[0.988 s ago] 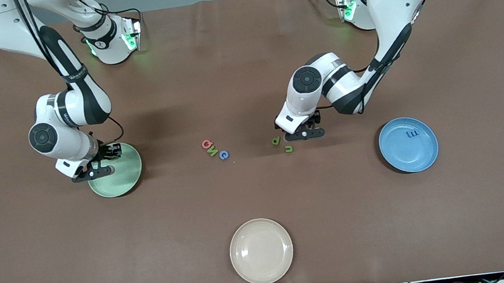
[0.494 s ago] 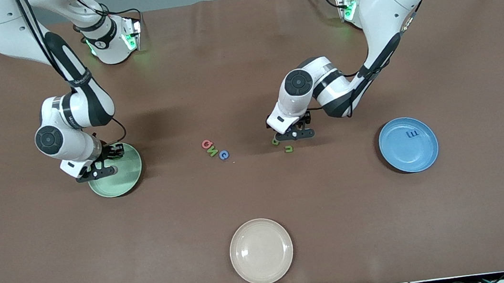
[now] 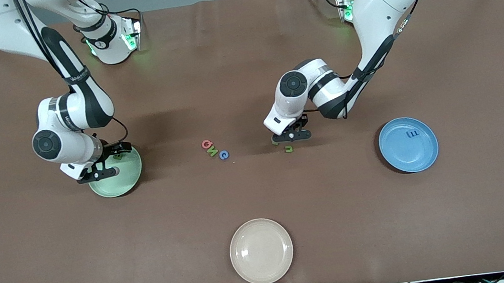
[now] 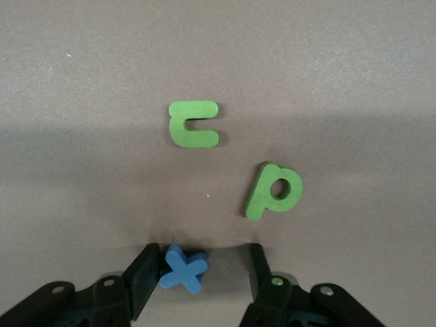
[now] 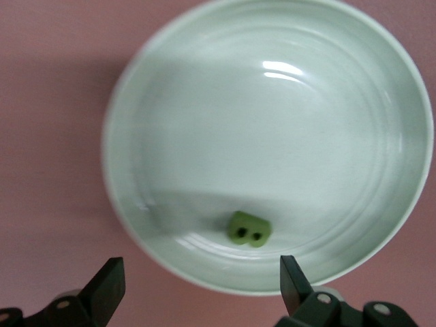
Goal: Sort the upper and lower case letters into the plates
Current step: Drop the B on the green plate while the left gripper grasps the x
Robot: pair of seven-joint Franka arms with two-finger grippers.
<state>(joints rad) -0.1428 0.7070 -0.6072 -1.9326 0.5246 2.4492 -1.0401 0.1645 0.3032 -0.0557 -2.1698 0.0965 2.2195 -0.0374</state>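
Observation:
My left gripper (image 3: 290, 136) is low over the table at its middle. Its fingers stand on either side of a blue x letter (image 4: 182, 268): one finger touches it, the other is still apart. A green n (image 4: 193, 124) and a green p (image 4: 274, 191) lie just past the fingertips. My right gripper (image 3: 97, 172) hangs open over the rim of the mint green plate (image 3: 122, 181), where a green letter (image 5: 249, 229) lies. A pinkish red letter (image 3: 206, 143), a green one (image 3: 212, 150) and a blue c (image 3: 224, 154) lie together between the arms. The blue plate (image 3: 403, 156) holds a blue E (image 3: 411, 133).
A cream-beige plate (image 3: 261, 251) sits near the table's front edge, nearer to the front camera than the letters. The brown table cover (image 3: 259, 198) spreads under everything.
My left gripper shifted toward the right arm's end, over the letters, and its fingers narrowed around the blue x. My right gripper opened, and a green letter now lies in the mint plate.

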